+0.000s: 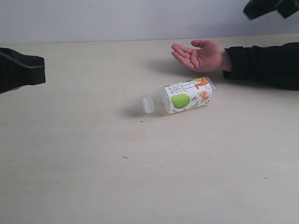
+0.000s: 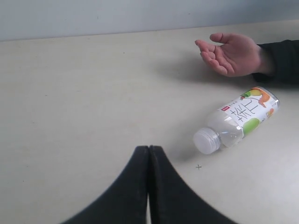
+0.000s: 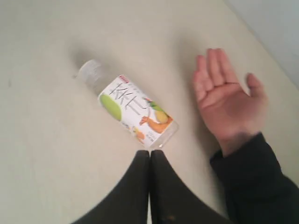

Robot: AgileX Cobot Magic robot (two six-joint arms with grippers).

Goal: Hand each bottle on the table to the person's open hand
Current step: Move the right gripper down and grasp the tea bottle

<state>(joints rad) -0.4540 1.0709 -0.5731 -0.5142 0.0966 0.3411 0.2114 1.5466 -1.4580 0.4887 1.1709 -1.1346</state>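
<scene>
Bottle [image 1: 180, 98] lay sideways on surface [image 1: 93, 163], seven o'clock from open hand [image 1: 201, 56], left claw [image 2: 149, 156] and right claw [image 3: 149, 161] closed, empty.

I see a clear, white-capped bottle [image 1: 180, 98]; its white label [image 1: 188, 95] shows a green apple, orange fruit and grey lettering. The table [image 1: 93, 177] is pale beige with tiny dark specks. The sleeve [image 1: 266, 63], my left gripper [image 2: 149, 148] and right gripper [image 3: 149, 153] are black.
</scene>
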